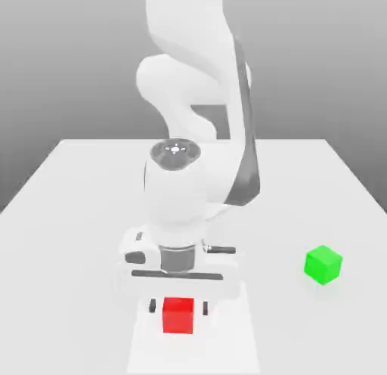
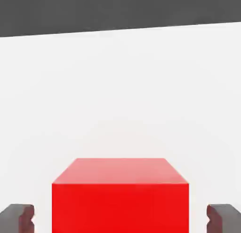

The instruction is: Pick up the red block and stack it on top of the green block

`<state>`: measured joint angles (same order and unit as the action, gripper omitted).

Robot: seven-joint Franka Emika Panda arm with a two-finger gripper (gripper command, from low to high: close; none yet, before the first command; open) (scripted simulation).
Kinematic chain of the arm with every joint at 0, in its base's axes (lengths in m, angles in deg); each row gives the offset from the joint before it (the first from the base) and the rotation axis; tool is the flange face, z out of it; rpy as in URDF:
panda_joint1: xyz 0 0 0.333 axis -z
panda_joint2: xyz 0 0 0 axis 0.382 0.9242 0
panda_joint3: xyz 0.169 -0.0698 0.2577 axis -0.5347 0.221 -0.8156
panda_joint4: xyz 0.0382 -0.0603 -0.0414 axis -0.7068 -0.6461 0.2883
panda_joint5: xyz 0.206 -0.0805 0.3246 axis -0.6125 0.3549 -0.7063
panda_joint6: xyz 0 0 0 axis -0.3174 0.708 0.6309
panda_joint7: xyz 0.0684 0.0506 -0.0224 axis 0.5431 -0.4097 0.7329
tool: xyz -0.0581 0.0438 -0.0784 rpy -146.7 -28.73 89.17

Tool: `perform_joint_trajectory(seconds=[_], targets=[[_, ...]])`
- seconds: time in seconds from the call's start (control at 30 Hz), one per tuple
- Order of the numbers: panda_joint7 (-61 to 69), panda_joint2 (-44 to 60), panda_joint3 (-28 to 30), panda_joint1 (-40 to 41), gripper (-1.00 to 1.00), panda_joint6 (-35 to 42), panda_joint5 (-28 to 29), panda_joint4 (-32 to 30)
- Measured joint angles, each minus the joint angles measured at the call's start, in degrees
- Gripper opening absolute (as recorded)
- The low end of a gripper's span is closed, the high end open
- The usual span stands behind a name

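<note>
- Early in the task by the look of it: nothing lifted, nothing stacked; grasp, lift, carry and placement all left to do.
- Large white Franka arm bent low over the near part of the table, hand pointing straight down.
- Two-finger gripper lowered around the small smooth bright red cube, one dark finger on each side.
- Dark fingers standing apart in the hand view, with a strip of white table visible between each finger and the cube's sides; spread, then, and not clamped on anything as far as the frames show.
- Red cube sitting flat on the table, square to the jaws and centred between them; judged ready for the squeeze.
- Small smooth bright green cube well apart toward the exterior view's right, resting on the table, top face bare and waiting.
- Flat matte white tabletop, plain and uncluttered apart from the two cubes, a flat white square under the red one and the arm's soft shadow.
- Plain grey backdrop behind, shading darker toward the table edge; no walls or furniture to make out.
</note>
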<state>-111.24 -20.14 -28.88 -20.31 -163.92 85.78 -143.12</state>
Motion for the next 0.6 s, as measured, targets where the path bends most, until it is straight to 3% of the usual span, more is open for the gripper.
perform_joint_trajectory(seconds=[0.13, 0.33, 0.6], targets=[[-0.1, 0.1, -0.1, 0.1, -1.00, 0.0, 0.1, 0.0], [-0.6, -10.9, -0.1, -0.2, -1.00, 9.2, 0.9, -1.6], [8.7, -18.7, -8.4, -18.9, -1.00, 13.7, -2.8, -4.6]])
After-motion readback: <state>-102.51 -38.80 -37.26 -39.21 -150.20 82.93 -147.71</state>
